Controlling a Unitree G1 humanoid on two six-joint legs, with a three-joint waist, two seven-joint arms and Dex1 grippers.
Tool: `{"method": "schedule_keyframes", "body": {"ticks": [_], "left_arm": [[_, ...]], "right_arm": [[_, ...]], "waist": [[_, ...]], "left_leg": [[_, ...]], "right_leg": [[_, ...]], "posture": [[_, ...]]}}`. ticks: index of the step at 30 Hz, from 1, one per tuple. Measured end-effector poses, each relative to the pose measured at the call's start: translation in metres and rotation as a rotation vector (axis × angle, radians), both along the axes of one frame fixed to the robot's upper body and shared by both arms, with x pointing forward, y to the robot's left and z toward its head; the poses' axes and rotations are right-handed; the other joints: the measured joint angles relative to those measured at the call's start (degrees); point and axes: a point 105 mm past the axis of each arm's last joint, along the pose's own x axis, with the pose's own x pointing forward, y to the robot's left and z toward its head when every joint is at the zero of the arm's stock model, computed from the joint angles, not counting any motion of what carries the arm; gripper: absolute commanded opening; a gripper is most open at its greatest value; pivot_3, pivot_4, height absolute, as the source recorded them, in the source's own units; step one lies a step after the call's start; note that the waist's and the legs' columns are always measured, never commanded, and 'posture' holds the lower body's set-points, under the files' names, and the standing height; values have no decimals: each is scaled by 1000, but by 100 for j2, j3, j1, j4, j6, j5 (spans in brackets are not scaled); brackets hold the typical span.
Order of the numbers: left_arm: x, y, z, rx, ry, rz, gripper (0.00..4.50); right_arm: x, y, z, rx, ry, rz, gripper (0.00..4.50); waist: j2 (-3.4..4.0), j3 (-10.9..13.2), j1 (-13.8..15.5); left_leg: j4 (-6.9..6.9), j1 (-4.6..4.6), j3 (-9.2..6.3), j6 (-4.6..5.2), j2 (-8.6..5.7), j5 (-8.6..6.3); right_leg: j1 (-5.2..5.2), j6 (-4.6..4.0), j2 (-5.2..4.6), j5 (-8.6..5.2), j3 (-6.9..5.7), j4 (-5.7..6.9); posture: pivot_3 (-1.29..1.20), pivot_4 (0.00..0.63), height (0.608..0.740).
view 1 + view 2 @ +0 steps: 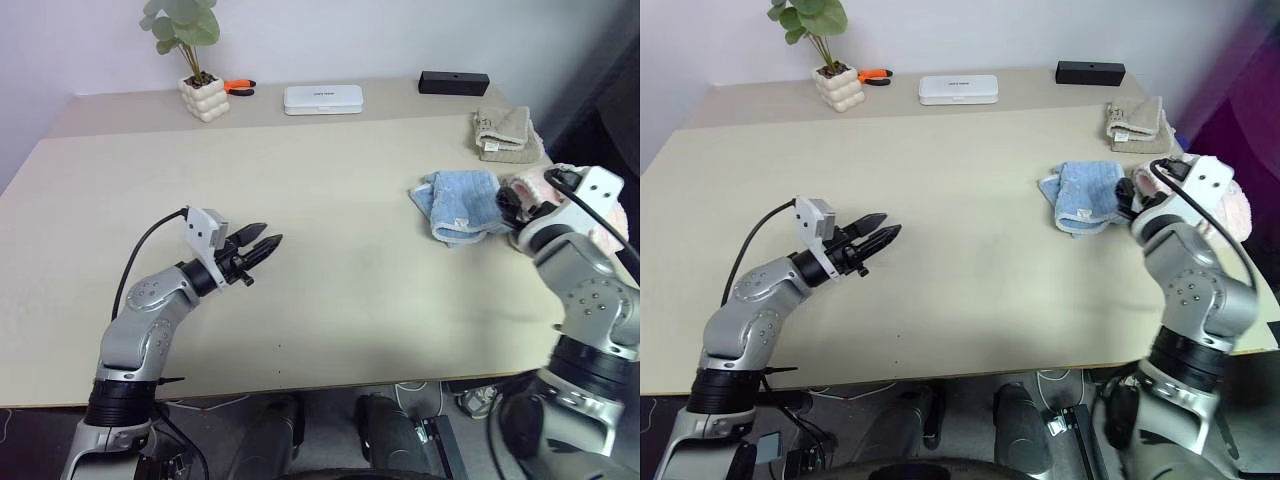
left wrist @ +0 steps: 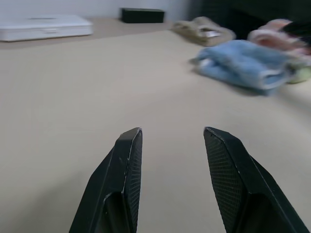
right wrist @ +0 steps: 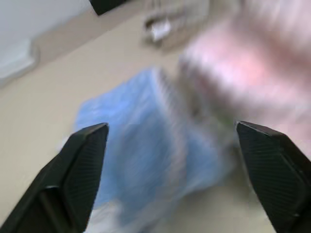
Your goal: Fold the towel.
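Both grippers, left (image 1: pixel 268 244) and right (image 3: pixel 170 141), are standing open, empty; one blue towel (image 1: pixel 460 203) is lying apparently folded, no writing legible.

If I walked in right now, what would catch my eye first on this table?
Likely the light blue towel, bunched near the table's right edge beside a fluffy pink towel, with the right gripper open just in front of it. The left gripper hovers, open, over bare tabletop far to the left.

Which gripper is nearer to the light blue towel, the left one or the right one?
The right. The right gripper is open just beside the light blue towel; the left gripper hangs over bare table, far across from it.
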Motion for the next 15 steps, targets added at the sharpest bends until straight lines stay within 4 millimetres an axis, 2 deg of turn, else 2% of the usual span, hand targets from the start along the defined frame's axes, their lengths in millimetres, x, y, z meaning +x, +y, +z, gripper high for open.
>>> {"method": "schedule_keyframes", "body": {"ticks": [2,5,8,11,15], "left_arm": [[5,19,1,28,-24,85,2032],[9,38,5,51,-57,172,2032],[7,47,10,65,-77,197,2032],[-6,59,0,118,-46,214,2032],[-22,56,-6,135,-25,205,2032]], "right_arm": [[3,8,16,-151,-34,100,4353],[9,42,26,-377,-65,328,4353],[10,73,15,-479,-68,530,4353],[5,107,0,-530,-72,774,4353],[-5,131,-17,-539,-50,986,4353]], "waist": [[-1,0,-6],[-4,1,12],[-5,2,69],[-6,3,69],[-14,8,102]], "left_leg": [[1,0,1,0,4,0],[7,-1,0,2,5,-2],[16,-8,-1,7,2,-5],[17,-11,0,13,-1,-9],[25,-20,-8,12,-1,-10]], "right_leg": [[0,0,0,0,0,0],[4,4,3,-2,-3,-2],[6,6,-1,-2,-4,-5],[4,6,-4,-2,-4,-10],[4,3,-11,-3,-5,-11]], "posture": [[0,150,740],[0,150,740],[0,150,740],[0,150,740],[0,150,740]]}}
